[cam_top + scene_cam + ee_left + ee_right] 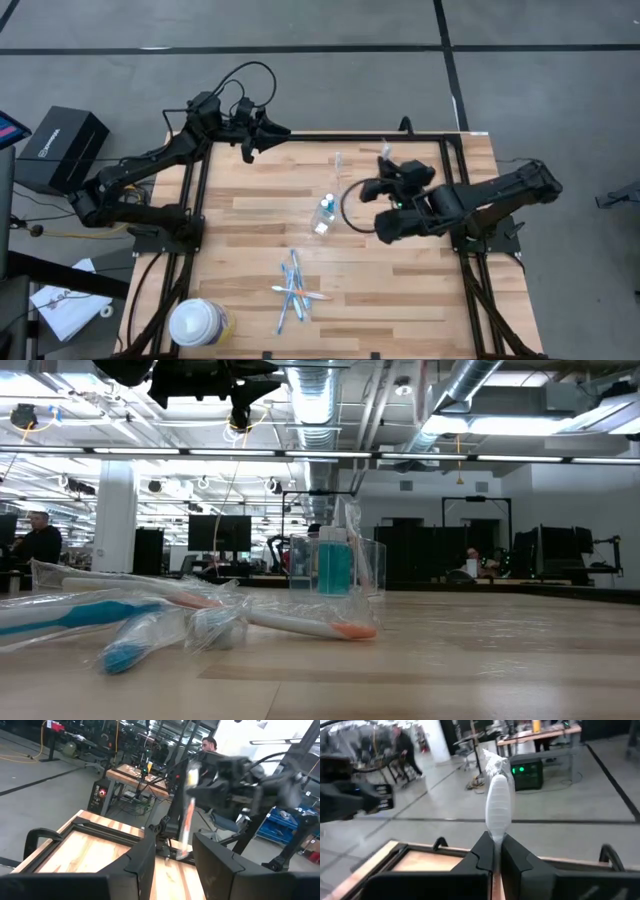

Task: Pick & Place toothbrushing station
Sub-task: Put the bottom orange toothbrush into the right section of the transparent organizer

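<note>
A small clear plastic cup (324,214) with blue tubes stands upright mid-table; it also shows in the low view (335,565). Several wrapped blue, white and orange toothbrushes (293,290) lie in a loose pile near the front edge, also in the low view (150,622). My right gripper (496,842) is above the table's far right part (386,166), shut on one plastic-wrapped white toothbrush (498,802). My left gripper (172,855) is open and empty above the table's far left corner (250,142). My right gripper pinches the wrapped toothbrush between its two fingers, on the wrapping (496,834) right at the fingertips. A length of the brush with a crumpled wrapper end stands out beyond the fingertips. The brush is lifted clear of the table, as the left wrist view (188,815) shows.
A large round white-topped yellowish container (195,322) stands at the near left corner. A black cable loop (352,205) hangs by my right arm, close to the cup. Bare wood lies between the cup and the right edge (430,280). People stand in the room beyond.
</note>
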You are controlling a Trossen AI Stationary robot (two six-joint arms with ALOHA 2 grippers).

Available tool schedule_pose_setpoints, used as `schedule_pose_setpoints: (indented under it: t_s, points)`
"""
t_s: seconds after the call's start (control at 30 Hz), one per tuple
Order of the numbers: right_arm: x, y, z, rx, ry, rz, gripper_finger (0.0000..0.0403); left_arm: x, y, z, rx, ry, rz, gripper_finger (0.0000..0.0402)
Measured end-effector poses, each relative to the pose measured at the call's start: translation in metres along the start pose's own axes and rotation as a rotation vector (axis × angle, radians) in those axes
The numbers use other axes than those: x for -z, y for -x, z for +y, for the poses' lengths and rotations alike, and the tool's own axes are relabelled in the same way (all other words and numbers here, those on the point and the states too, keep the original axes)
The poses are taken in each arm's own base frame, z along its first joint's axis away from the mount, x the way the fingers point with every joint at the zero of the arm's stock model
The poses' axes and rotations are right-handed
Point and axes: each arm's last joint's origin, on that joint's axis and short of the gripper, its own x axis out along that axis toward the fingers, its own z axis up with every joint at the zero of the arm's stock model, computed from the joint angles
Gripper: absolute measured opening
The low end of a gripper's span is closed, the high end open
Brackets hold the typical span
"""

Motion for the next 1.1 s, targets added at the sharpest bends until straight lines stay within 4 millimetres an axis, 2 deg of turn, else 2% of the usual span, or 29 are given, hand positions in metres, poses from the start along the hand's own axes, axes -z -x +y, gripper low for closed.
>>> schedule_pose_setpoints:
  t_s: [0.17, 0.3, 0.4, 0.53, 0.67, 0.77, 0.9, 1.0, 1.1]
  points:
    - [0.037, -0.004, -0.027, 0.022, -0.071, -0.029, 0.0002, 0.000, 0.000, 0.000, 0.000, -0.012, 0.000, 0.0120]
    - [0.052, -0.006, -0.040, 0.030, -0.089, -0.033, 0.0002, 0.000, 0.000, 0.000, 0.000, -0.015, 0.000, 0.0117]
    - [0.066, -0.010, -0.047, 0.046, -0.085, -0.019, 0.0002, 0.000, 0.000, 0.000, 0.000, -0.016, 0.000, 0.0117]
    - [0.075, -0.017, -0.050, 0.071, -0.091, -0.017, 0.0002, 0.000, 0.000, 0.000, 0.001, -0.045, -0.001, 0.0117]
    - [0.082, -0.028, -0.046, 0.079, -0.081, 0.018, 0.0002, 0.000, -0.001, -0.001, -0.004, -0.060, -0.003, 0.0117]
    - [0.080, -0.040, -0.035, 0.055, -0.030, 0.074, 0.0002, 0.000, -0.001, -0.001, -0.005, -0.060, -0.003, 0.0117]
    - [0.066, -0.061, -0.018, -0.026, 0.057, 0.098, 0.0002, 0.000, -0.001, -0.001, -0.005, -0.060, -0.003, 0.0117]
    - [0.054, -0.079, -0.013, -0.086, 0.096, 0.101, 0.0002, 0.000, -0.001, -0.001, -0.006, -0.060, -0.003, 0.0117]
    - [0.053, -0.097, -0.009, -0.133, 0.127, 0.103, 0.0002, 0.000, -0.001, -0.001, -0.006, -0.060, -0.003, 0.0117]
